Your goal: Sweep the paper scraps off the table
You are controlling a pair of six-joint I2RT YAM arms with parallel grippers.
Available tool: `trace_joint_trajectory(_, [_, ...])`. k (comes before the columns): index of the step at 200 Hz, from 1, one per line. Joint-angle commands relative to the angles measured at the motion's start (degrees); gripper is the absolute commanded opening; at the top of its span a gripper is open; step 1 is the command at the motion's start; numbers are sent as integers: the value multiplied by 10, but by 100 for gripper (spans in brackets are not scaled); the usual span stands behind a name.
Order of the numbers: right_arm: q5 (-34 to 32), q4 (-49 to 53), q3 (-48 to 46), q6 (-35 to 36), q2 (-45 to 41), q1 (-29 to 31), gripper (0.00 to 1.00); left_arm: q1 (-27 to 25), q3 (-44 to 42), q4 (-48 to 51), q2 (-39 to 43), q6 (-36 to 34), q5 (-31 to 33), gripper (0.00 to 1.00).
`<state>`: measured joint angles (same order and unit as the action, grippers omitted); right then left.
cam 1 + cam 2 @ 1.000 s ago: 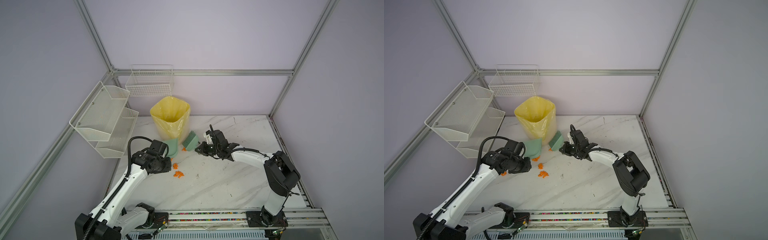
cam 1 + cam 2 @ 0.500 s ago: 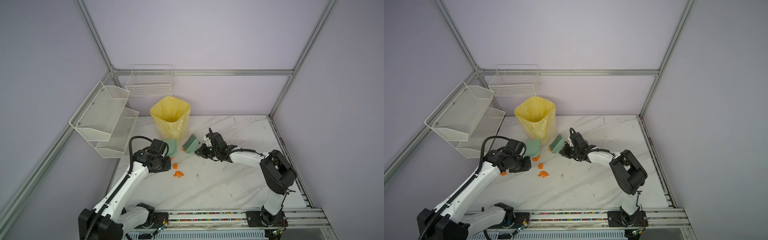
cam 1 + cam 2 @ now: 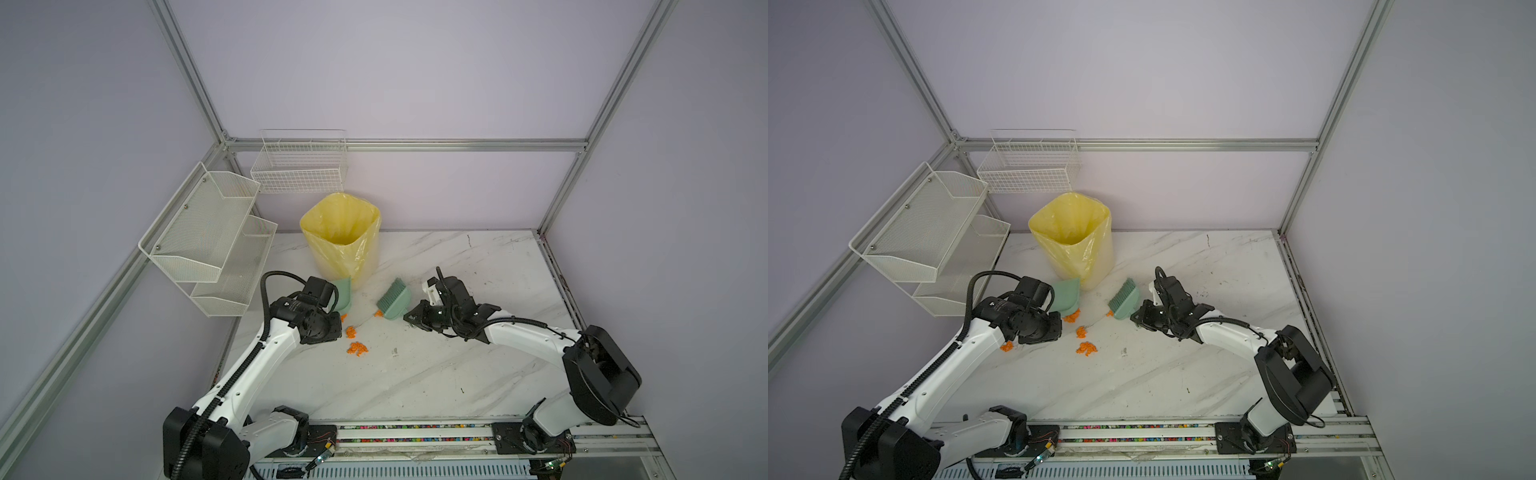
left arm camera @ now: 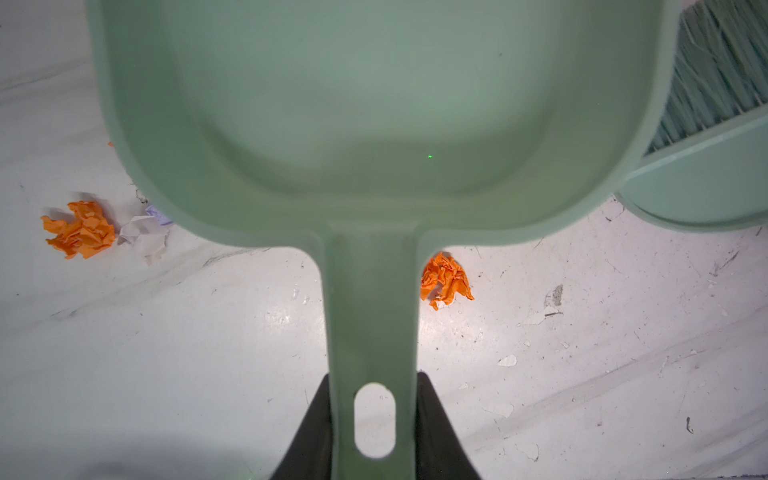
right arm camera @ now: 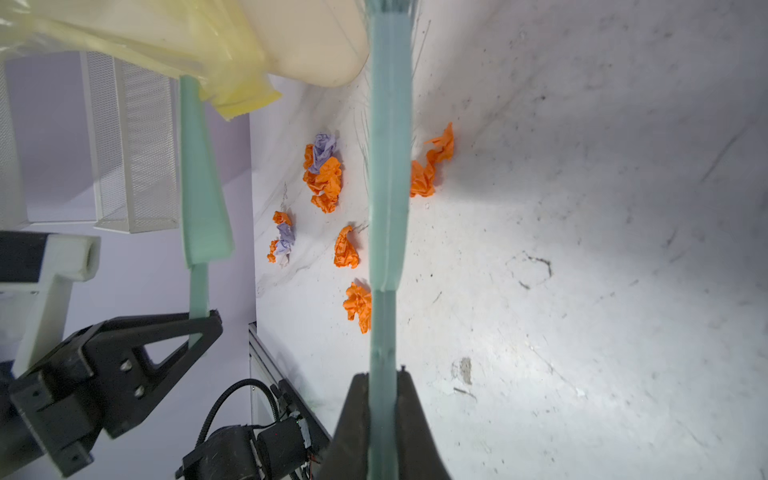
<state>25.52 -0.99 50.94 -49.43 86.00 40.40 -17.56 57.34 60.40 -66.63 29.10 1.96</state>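
Top views: brush (image 3: 394, 299) has slid slightly toward the near edge; dustpan (image 3: 343, 294) unmoved.
meaning: stroke looks just begun; dustpan is empty in the left wrist view, so nothing collected yet.
scraps (image 3: 357, 348): loose on table (image 3: 436, 382), mostly between dustpan and brush.
left gripper (image 4: 374, 376): pinching dustpan handle.
right gripper (image 5: 382, 374): clamped on brush handle.

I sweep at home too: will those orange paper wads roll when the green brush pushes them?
The paper scraps look crumpled and airy, so probably light and easy to skid. Their ragged shapes likely won't roll straight; some may slip past the brush. The table looks smooth, so little should snag them.
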Motion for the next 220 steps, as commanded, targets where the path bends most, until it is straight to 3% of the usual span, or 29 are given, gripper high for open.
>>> trace_joint_trajectory(1, [-20,36,8,-2,-46,14,0,5,6,-24,4,-7,1,0])
trace_joint_trajectory(42, [-37,55,87,9,-1,97,0,6,16,-29,-10,-10,-12,0])
trace_joint_trajectory(118, [-37,28,90,-11,63,198,0,16,22,-25,-10,-20,1,0])
trace_joint_trajectory(164, [-20,-3,65,-27,85,205,0,18,18,-26,-11,-20,1,0])
trace_joint_trajectory(220, [-5,40,75,-4,111,194,0,18,13,-25,-6,-20,-17,0])
